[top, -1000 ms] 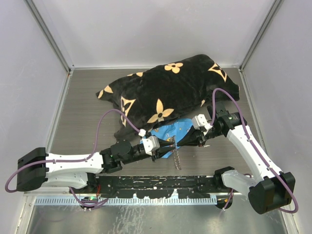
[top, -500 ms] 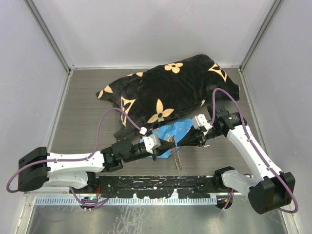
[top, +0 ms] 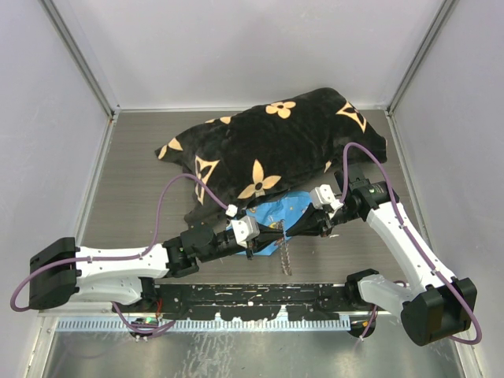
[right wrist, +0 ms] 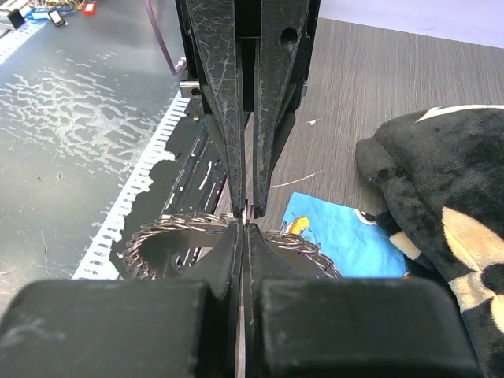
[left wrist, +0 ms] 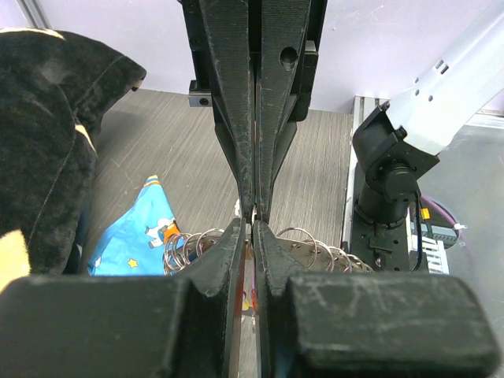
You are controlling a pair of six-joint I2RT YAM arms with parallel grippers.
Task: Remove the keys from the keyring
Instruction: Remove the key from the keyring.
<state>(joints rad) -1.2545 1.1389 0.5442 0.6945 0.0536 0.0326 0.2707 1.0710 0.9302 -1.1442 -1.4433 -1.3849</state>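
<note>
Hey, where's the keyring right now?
In the top view the keyring hangs just below centre, held between the left gripper and right gripper, at the near edge of the blue cloth.

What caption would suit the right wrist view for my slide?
Right tool shut on the keyring, blue cloth and black patterned cushion beside it.

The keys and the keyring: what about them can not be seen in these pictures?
- Keys: too small in the top view; none shows in either wrist view.
- Keyring: its middle is covered by the left fingers and right fingers pinching it.
- Blue cloth: far edge under the black blanket.
</note>
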